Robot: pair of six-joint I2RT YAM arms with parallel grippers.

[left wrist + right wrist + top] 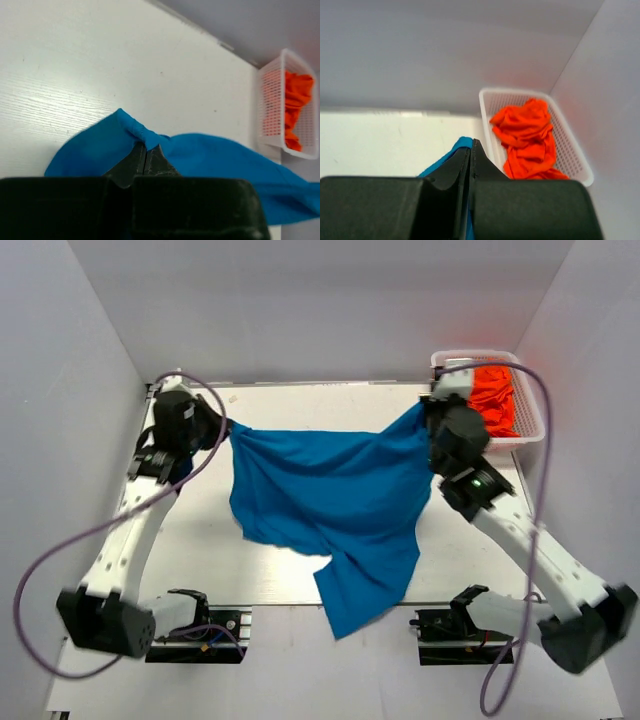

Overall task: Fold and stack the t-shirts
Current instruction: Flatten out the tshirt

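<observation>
blue t-shirt [330,495] between left hand [225,427] and right hand [425,412], both clenched on it

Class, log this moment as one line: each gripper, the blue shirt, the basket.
left gripper: shut on blue t-shirt | right gripper: shut on blue t-shirt | blue t-shirt: stretched between both, unfolded | white basket: holds orange-red t-shirts

White mesh basket [520,442] at the tabletop's [300,410] far right corner
It stands against the pale grey walls [300,300] enclosing the white surface.
</observation>
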